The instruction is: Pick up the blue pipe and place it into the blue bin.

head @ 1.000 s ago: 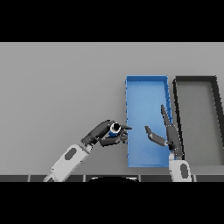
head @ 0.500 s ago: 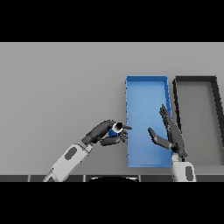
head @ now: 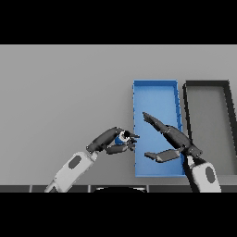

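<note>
Seen from the head view, a grey table [head: 60, 92] carries two long open containers side by side at the right. The blue bin [head: 155, 92] stands lengthwise, running from near to far, and its floor is bare in the far half; nothing lies in the parts that show. Just to its right, close beside it but apart, sits a dark bin [head: 207, 106] with a grey floor, likewise holding nothing visible; its right wall runs to the picture's edge. At the near left of the blue bin, the left hand [head: 110, 141] reaches in from the lower left on a white and grey arm, its fingers and thumb curled round the blue pipe [head: 124, 137], a small blue piece with a pale ring end showing. The pipe is held just outside the bin's left wall, at about the level of its near half, and whether it is clear of the table cannot be told. The right hand [head: 173, 138] comes in from the lower right and hangs over the near half of the blue bin, spread wide, its fingers straight and pointing far-left, its thumb held apart below them, holding nothing.
</note>
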Controlling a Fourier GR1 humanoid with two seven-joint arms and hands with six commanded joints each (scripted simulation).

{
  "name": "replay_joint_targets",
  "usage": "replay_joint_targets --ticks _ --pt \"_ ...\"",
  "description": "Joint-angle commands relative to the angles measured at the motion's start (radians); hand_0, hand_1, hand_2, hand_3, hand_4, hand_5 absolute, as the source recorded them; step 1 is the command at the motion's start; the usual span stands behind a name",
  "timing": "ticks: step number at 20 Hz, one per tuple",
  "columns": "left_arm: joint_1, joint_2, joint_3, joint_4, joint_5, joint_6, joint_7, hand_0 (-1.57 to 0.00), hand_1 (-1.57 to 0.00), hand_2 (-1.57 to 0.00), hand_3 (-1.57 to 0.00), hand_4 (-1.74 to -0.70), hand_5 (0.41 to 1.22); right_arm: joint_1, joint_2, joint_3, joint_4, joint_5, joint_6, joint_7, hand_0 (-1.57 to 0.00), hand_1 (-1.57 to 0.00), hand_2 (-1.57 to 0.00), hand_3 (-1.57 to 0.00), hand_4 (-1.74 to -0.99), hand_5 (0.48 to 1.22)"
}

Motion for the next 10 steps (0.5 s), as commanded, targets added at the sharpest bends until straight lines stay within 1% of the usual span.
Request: replay_joint_targets --ticks 1,2,3,4,6,7,8,10 --pt "-0.001 -0.007 -0.005 0.003 -0.005 0.005 0.007 -1.57 -1.57 -1.57 -1.48 -1.74 1.221 -0.045 -0.005 0.016 0.0 -0.001 0.006 0.022 0.0 0.0 0.0 0.0 -1.314 0.51" --pt "0.002 0.004 0.003 -0.001 0.0 0.001 -0.001 -1.57 -1.57 -1.57 -1.48 -1.74 1.221 -0.062 -0.004 0.031 0.011 0.023 0.024 0.012 0.0 0.0 0.0 0.0 -1.311 0.517" --pt "0.011 0.011 -0.003 -0.017 0.001 -0.003 -0.005 -1.57 -1.57 -1.57 -1.48 -1.74 1.221 -0.084 0.0 0.052 0.015 0.037 0.037 0.022 0.0 0.0 0.0 0.0 -1.306 0.521" --pt "0.004 0.003 -0.005 -0.014 0.005 -0.005 0.007 -1.57 -1.57 -1.57 -1.49 -1.74 1.221 -0.131 0.015 0.075 0.032 0.048 0.039 0.044 0.0 0.0 0.0 0.0 -1.294 0.523" --pt "-0.006 0.006 0.001 -0.007 0.018 -0.02 0.005 -1.57 -1.57 -1.57 -1.49 -1.74 1.221 -0.188 0.037 0.102 0.057 0.033 0.05 0.076 0.0 0.0 0.0 0.0 -1.253 0.529" --pt "0.0 0.008 0.002 -0.001 0.019 -0.025 -0.015 -1.57 -1.57 -1.57 -1.5 -1.74 1.221 -0.202 0.044 0.114 0.062 0.039 0.056 0.081 0.0 0.0 0.0 0.0 -1.241 0.53" --pt "-0.002 0.0 0.002 0.013 0.021 -0.031 -0.028 -1.57 -1.57 -1.57 -1.52 -1.74 1.221 -0.225 0.062 0.129 0.076 0.045 0.054 0.098 0.0 0.0 0.0 0.0 -1.232 0.531" --pt "0.005 0.002 -0.004 0.01 0.022 -0.038 -0.033 -1.57 -1.57 -1.57 -1.53 -1.74 1.221 -0.266 0.08 0.152 0.09 0.037 0.067 0.114 0.0 0.0 0.0 0.0 -1.227 0.532"
